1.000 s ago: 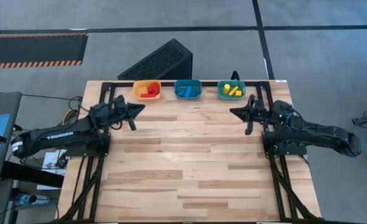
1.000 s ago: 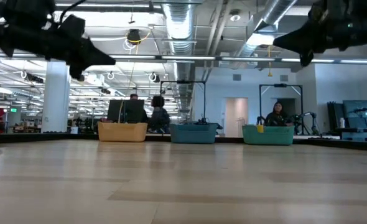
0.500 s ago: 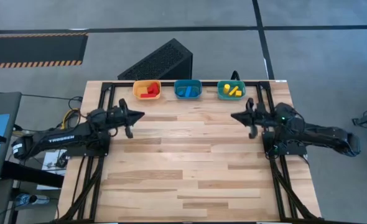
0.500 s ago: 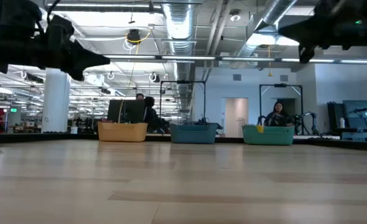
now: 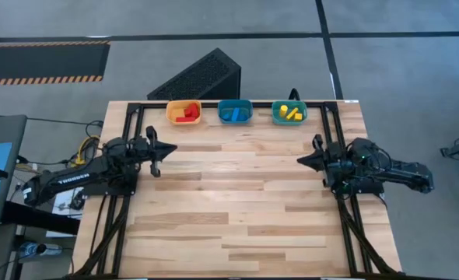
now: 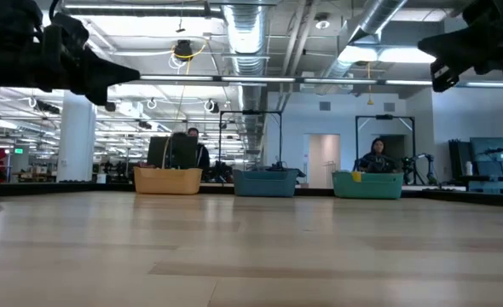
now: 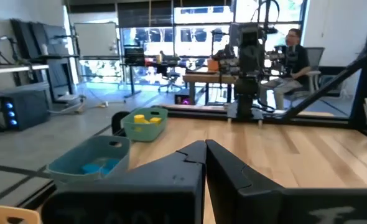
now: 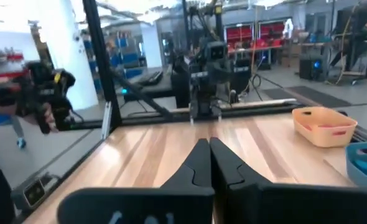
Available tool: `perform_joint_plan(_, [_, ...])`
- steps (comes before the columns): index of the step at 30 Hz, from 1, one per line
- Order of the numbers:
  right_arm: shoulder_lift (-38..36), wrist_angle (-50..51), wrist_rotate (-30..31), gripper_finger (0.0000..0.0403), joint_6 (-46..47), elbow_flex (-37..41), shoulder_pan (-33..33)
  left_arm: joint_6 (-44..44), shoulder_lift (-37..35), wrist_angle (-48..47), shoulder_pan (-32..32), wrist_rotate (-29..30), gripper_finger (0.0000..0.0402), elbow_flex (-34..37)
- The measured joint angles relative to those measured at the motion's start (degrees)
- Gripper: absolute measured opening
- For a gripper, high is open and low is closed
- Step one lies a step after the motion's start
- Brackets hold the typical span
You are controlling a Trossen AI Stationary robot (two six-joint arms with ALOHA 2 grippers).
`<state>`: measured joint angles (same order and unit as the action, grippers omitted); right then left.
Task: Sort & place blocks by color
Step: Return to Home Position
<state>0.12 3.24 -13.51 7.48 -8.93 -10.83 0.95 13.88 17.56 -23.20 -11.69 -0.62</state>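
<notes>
Three plastic bins (image 5: pixel 235 102) line the wooden bench's (image 5: pixel 237 210) far edge from above, holding red blocks (image 5: pixel 187 117), blue blocks (image 5: pixel 233 114) and yellow blocks (image 5: pixel 292 114); the left gripper (image 5: pixel 167 148) hangs at the left edge, the right gripper (image 5: pixel 301 161) at the right. Each wrist view shows dark fingers (image 7: pixel 188 163) pressed together, empty.

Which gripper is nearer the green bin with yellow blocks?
Right. The right gripper is a short way from the green bin, on the same side of the table; the left gripper is across the table, nearer the orange bin.
</notes>
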Motion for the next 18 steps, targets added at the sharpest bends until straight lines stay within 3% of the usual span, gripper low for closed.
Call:
perform_joint_plan(8, [1.7, -14.8, 0.2, 0.0002, 4.0, 8.5, 3.3, -0.6, -6.9, -6.4, 0.0, 0.6, 0.0, 0.0])
perform_joint_plan(14, [1.5, -14.0, 3.1, 0.0002, 3.1, 8.4, 7.4, 2.1, -13.4, -7.6, 0.0, 1.8, 0.0, 0.1])
perform_joint_plan(18, [0.6, -13.5, 3.2, 0.0003, 2.6, 8.4, 7.3, 2.9, -13.6, -10.7, 0.0, 0.5, 0.0, -0.2])
